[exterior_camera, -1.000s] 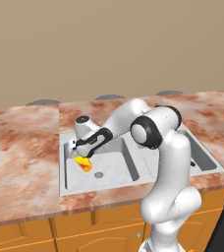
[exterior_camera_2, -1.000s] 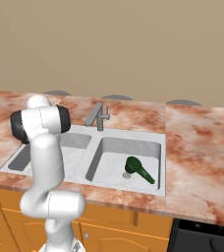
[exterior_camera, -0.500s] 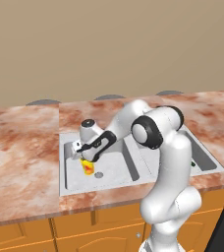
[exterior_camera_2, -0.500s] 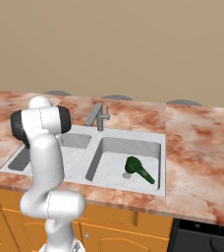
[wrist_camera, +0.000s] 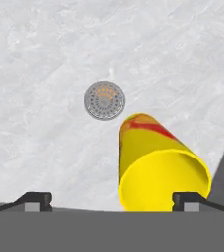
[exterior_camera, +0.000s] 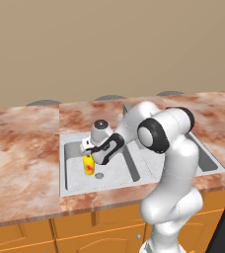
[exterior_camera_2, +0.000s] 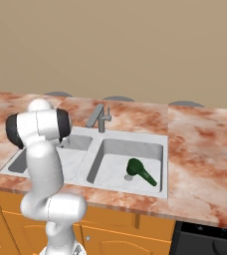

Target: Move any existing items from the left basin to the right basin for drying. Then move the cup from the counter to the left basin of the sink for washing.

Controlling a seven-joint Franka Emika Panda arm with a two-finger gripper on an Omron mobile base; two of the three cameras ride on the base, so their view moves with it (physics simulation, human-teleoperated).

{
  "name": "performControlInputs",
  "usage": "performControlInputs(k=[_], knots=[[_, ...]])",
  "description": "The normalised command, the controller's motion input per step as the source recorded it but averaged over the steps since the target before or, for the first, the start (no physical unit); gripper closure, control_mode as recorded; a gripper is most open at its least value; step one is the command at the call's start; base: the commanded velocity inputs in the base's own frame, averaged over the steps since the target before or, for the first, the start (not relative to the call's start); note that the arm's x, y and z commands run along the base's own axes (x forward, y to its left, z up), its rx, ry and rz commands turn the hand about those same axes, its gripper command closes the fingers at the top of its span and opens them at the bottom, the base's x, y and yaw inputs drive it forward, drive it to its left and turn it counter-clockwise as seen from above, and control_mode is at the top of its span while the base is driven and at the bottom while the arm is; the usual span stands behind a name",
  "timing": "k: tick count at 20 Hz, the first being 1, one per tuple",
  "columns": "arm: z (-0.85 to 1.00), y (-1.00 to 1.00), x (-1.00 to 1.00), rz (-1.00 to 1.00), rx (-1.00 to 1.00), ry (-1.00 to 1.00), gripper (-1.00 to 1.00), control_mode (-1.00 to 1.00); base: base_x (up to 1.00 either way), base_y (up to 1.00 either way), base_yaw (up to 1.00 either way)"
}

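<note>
Where basins sit: one cup (exterior_camera: 88, 165), one utensil (exterior_camera_2: 140, 171).

White arm (exterior_camera: 176, 163), dark joints

The site was a kitchen. A double sink (exterior_camera_2: 93, 149) with faucet (exterior_camera_2: 99, 118) sat in a marbled counter (exterior_camera_2: 200, 149). Orange cabinets (exterior_camera: 40, 232) stood below.

Plain beige wall (exterior_camera: 109, 44) behind worktop. Orange cabinet fronts (exterior_camera: 60, 230) below — dark appliance (exterior_camera_2: 207, 241) at lower right, beside cabinets. Three grey rounded shapes (exterior_camera_2: 118, 98) along wall base — identity unclear.
</note>
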Motion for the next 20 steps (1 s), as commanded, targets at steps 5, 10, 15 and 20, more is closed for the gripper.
performControlInputs(k=[5, 10, 15, 20], knots=[[0.64, -0.18, -0.10, 0.00, 0.01, -0.09, -1.00, -1.00, 0.00, 0.00, 0.00], [0.69, -0.11, -0.39, 0.00, 0.00, -0.09, -1.00, -1.00, 0.00, 0.00, 0.00], [0.71, -0.24, -0.46, -0.01, 0.01, -0.05, -1.00, -1.00, 0.00, 0.00, 0.00], [0.66, -0.24, -0.29, 0.00, 0.01, 0.00, -1.00, -1.00, 0.00, 0.00, 0.00]])
